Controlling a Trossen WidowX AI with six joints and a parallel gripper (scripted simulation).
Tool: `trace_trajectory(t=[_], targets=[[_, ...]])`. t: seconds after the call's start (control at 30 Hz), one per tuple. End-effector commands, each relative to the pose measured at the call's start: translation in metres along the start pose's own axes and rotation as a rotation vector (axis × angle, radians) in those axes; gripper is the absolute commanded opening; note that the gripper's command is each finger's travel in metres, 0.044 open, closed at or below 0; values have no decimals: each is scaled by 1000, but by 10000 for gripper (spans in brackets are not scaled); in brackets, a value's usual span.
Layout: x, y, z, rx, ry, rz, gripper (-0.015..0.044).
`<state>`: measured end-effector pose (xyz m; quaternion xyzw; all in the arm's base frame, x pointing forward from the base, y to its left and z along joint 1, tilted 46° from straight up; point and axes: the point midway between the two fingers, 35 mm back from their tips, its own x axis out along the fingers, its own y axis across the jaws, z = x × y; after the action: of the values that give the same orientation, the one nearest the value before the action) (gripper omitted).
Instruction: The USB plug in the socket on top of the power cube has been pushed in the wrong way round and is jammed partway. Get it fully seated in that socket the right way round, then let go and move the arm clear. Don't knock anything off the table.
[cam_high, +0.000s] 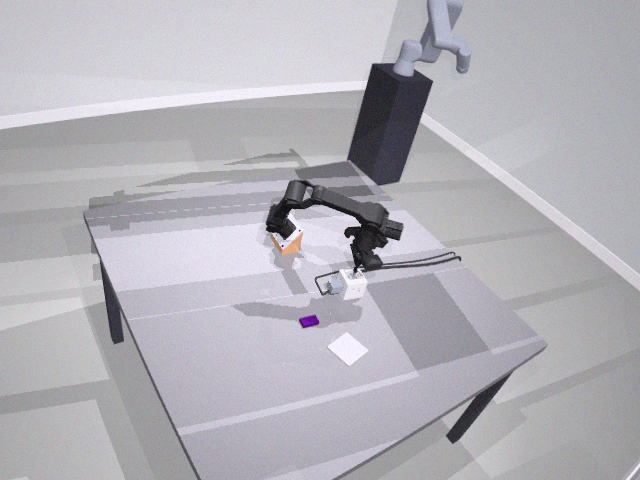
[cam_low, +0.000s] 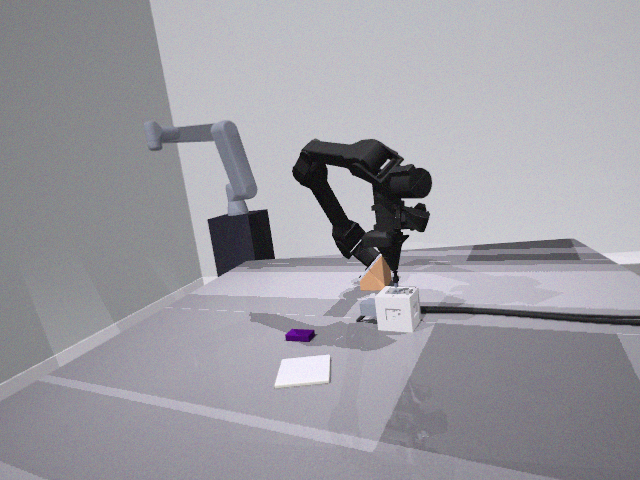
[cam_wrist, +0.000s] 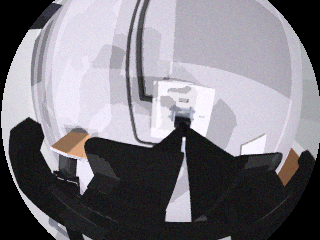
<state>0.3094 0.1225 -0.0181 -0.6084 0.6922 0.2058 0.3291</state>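
Observation:
The white power cube (cam_high: 353, 290) (cam_low: 398, 314) (cam_wrist: 206, 102) stands on the table. My gripper (cam_high: 355, 269) (cam_low: 395, 277) (cam_wrist: 183, 132) points down over its top and is shut on the small blue-grey USB plug (cam_low: 395, 285) (cam_wrist: 182, 114). The plug is upright at the cube's top face, with its lower end hidden. The fingertips are just above the cube. How deep the plug sits and which way round it is cannot be told. In the wrist view, slots show on the cube's top beside the plug.
A blue-grey block (cam_high: 334, 286) (cam_low: 367, 307) adjoins the cube's side. A black cable (cam_high: 403, 265) (cam_low: 516, 312) (cam_wrist: 131, 75) runs past the cube. A purple box (cam_high: 309, 321) (cam_low: 299, 335) and white tile (cam_high: 347, 349) (cam_low: 303, 370) lie nearby. An orange wedge (cam_high: 290, 245) (cam_low: 376, 277) is by the arm's base.

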Motion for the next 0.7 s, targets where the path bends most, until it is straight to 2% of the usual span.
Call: trace_trajectory(t=[0.0,0.67], targets=[[1,-1,0,-6,2,-6,0],[3,-1,0,-15,2,-6,0]])
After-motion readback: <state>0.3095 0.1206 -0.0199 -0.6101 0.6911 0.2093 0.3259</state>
